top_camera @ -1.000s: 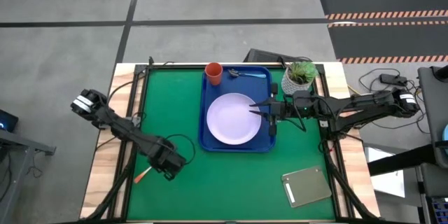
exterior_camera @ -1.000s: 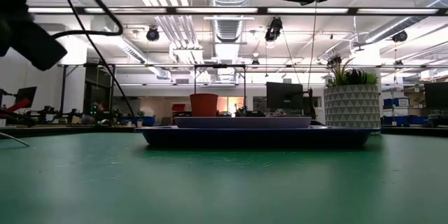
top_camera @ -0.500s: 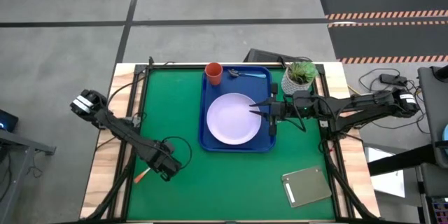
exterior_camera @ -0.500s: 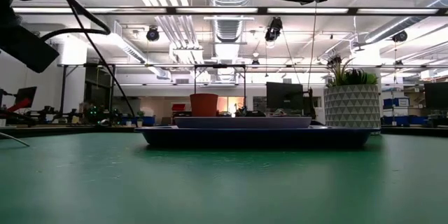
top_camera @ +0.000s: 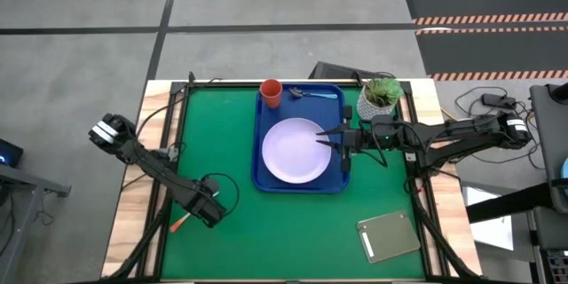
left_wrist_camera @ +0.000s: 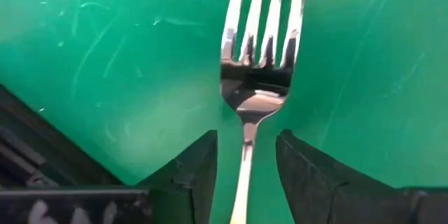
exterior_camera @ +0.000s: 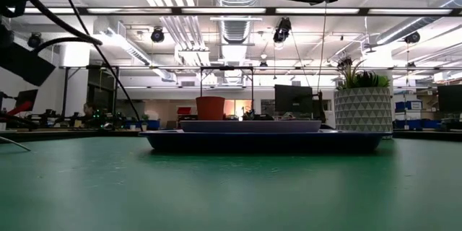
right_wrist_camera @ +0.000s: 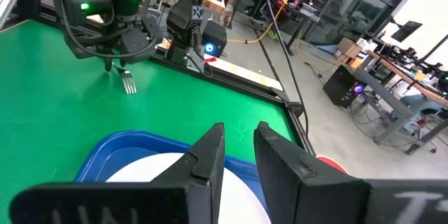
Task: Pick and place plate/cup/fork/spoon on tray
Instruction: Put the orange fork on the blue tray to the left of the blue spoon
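Left end effector [left_wrist_camera: 245, 164] fingers stood apart astride the orange-handled metal fork [left_wrist_camera: 259, 63] on the green table [top_camera: 222, 142], while plate [top_camera: 295, 150], cup [top_camera: 271, 93] and spoon [top_camera: 311, 95] already sat on the blue tray [top_camera: 335, 184].

We find almost no readable text in these views. The only mark we can make out is a small white "X"-like sign on a dark block of the left arm [right_wrist_camera: 198, 12], seen from the right wrist camera; whether it is a letter or a logo we cannot tell. Screens in the room behind the bench are too small and blurred to read.
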{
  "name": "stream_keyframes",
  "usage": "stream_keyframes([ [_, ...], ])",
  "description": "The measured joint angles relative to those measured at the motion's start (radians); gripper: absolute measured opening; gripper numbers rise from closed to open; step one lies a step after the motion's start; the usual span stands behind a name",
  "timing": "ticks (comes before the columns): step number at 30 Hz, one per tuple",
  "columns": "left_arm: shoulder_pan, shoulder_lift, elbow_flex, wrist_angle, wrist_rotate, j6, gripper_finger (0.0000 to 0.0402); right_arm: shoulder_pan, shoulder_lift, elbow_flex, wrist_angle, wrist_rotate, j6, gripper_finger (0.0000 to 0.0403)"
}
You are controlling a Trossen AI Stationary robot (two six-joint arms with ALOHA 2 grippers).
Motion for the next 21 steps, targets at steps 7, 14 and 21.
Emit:
stream_keyframes([
  [7,0.0,-0.002,-0.029,0.079,0.005,-0.001,0.0079,0.0,0.0,0.0,0.0,0.0,0.0,0.0068],
  [14,0.0,-0.001,-0.025,0.077,0.008,0.013,0.0009,0.0,0.0,0.0,0.0,0.0,0.0,0.0068],
  [21,0.0,-0.001,-0.012,0.082,-0.008,0.047,0.0006,0.0,0.0,0.0,-0.002,0.0,0.0,0.0068],
])
